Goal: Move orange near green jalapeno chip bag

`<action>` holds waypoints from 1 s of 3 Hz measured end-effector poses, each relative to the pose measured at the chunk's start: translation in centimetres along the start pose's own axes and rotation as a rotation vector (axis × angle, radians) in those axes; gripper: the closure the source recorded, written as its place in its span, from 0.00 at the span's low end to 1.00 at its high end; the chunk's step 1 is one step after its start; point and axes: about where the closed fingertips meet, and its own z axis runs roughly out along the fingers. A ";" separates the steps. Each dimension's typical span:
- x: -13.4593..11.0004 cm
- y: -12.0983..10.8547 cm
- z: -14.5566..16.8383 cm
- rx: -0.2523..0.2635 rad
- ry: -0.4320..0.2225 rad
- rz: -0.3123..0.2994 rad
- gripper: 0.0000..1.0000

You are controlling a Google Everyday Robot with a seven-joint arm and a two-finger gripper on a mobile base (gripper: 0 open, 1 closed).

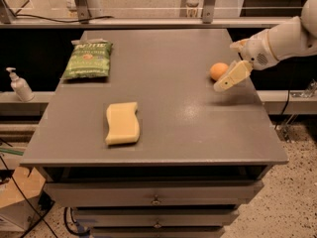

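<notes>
The orange (218, 71) sits on the grey table (198, 133) near its right edge. The green jalapeno chip bag (88, 59) lies flat at the far left of the table. My gripper (229, 66) reaches in from the right, low over the table and right beside the orange. It is open and holds nothing. Its near cream finger (232, 77) slants down just right of and in front of the orange; the far finger (238, 44) shows behind it.
A pale yellow wavy-edged sponge (122, 123) lies at the front left of the table. A white pump bottle (20, 85) stands on a ledge to the left. The table has drawers (156, 198) below and a rail behind.
</notes>
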 end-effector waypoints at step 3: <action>1.4 -0.1 1.8 -0.016 -0.008 0.041 0.64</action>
